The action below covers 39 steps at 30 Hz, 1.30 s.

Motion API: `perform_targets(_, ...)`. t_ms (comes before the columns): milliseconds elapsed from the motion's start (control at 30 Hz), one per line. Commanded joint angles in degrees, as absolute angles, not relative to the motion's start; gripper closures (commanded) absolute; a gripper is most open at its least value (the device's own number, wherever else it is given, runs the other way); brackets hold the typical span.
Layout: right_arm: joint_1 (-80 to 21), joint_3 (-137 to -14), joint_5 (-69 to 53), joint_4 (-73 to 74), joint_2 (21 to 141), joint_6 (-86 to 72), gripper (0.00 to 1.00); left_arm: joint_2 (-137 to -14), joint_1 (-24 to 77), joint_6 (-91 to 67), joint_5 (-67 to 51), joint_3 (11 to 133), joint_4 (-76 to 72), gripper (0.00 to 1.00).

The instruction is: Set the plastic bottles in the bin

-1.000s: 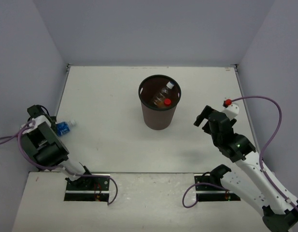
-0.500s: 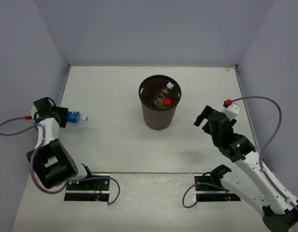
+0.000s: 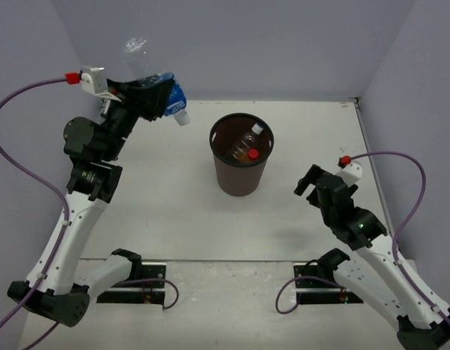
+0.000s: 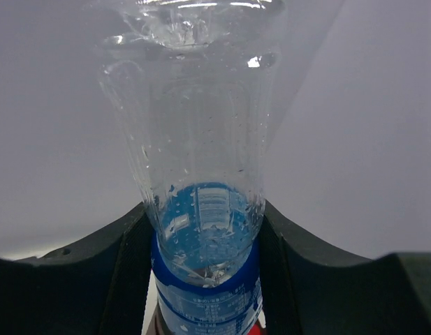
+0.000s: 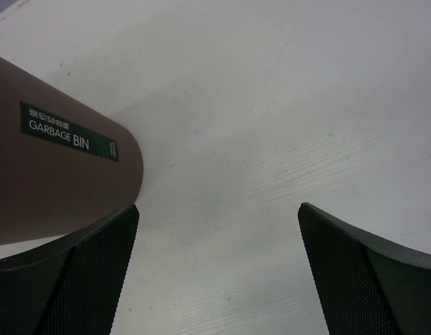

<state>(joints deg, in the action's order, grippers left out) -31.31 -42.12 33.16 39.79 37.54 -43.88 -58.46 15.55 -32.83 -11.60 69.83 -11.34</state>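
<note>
A clear plastic bottle with a blue label (image 3: 163, 89) is held high in the air, up and to the left of the bin's mouth. My left gripper (image 3: 153, 95) is shut on it. In the left wrist view the bottle (image 4: 201, 160) fills the gap between both black fingers (image 4: 121, 265), with its cap end pointing away. The dark brown bin (image 3: 241, 179) stands mid-table. Inside it lie a clear bottle with a white cap (image 3: 251, 135) and an orange one with a red cap (image 3: 246, 153). My right gripper (image 3: 307, 181) hangs open and empty to the right of the bin (image 5: 54, 181).
Grey walls enclose the white table (image 3: 159, 197) at the back and on both sides. Two arm base plates (image 3: 133, 284) sit at the near edge. Purple cables loop from each wrist.
My left arm has swung up from the table's left edge, carrying the blue-label bottle high towards the bin. The right arm has shifted only slightly.
</note>
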Motion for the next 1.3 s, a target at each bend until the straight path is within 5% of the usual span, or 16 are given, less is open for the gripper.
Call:
perform_targets(0,-31.0,-42.6,32.7,40.0,37.0,-43.3,0.01,-68.8,25.6,-17.0,-10.4,79.7,-12.6,0.86)
perform_targets(200,-31.1,-41.0,33.7,40.0,34.0,-41.9,0.01,-80.0,41.8,3.3,7.7,87.2,-7.4,0.85)
perform_targets(500,-31.1,-38.8,34.1,39.9,32.1,-42.1,0.01,-85.8,43.9,8.8,13.4,82.6,-7.5,0.83)
perform_targets(1067,-31.0,-38.6,35.2,40.3,33.0,-42.9,0.01,-84.8,44.2,6.1,15.3,74.0,-8.4,0.19)
perform_targets(1267,-31.1,-38.4,35.6,40.3,33.4,-43.3,0.01,-81.3,44.2,4.2,11.8,74.1,-7.0,0.1)
